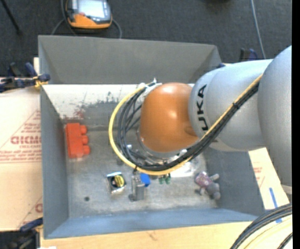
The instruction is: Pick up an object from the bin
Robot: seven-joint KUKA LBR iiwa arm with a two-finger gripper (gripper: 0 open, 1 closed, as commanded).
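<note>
My gripper (137, 189): down in the bin (54, 154), lower middle of the frame, below my orange wrist cover (162, 115).
Grip: I can't make out whether it is spread or pressed together.
Nearest things: blue piece (145, 180) just to my right, black-and-yellow piece (116, 182) just to my left.
Elsewhere: red block (76, 140) at left, purple toy (208, 184) at lower right.

Single overhead camera, tilted slightly sideways, close above grey bin (129, 61), arm (243, 108) across from right
</note>
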